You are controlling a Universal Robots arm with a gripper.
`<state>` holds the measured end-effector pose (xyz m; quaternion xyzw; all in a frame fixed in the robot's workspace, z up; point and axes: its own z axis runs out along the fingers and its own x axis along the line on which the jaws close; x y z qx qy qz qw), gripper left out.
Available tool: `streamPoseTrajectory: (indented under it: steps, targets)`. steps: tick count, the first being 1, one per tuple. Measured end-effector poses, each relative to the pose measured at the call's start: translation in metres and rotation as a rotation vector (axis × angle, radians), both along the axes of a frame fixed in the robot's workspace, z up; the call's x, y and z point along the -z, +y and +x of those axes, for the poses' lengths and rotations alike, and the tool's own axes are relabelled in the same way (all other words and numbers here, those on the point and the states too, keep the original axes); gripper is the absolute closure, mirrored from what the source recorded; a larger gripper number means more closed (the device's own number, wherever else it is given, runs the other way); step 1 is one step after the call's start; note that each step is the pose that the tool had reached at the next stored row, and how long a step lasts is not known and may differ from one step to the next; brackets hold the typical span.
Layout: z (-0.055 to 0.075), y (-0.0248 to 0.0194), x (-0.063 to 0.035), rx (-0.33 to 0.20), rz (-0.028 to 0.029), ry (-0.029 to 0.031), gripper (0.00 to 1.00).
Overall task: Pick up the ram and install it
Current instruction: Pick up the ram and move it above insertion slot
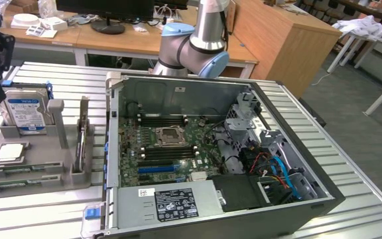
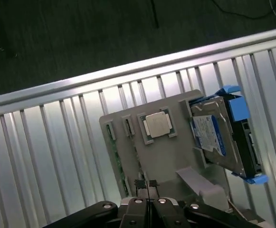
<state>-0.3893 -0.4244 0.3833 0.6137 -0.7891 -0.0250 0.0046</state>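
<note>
One clenched, empty gripper (image 2: 146, 185) hovers above the thin green circuit-board ram stick (image 1: 83, 133), likely light, stiff, fragile; grip its long edges.

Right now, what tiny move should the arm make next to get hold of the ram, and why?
Probably open the gripper first. Its jaws are shut on nothing while it hangs above the grey holder. A green ram stick sits untouched in a slot at the holder's edge, and shut jaws could not straddle it.
</note>
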Motion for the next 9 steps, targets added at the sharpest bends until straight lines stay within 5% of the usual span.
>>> streamPoseTrajectory:
  steps: [9]
  targets:
    - [0.0, 0.0, 0.001, -0.156, 0.0, 0.0, 0.89]
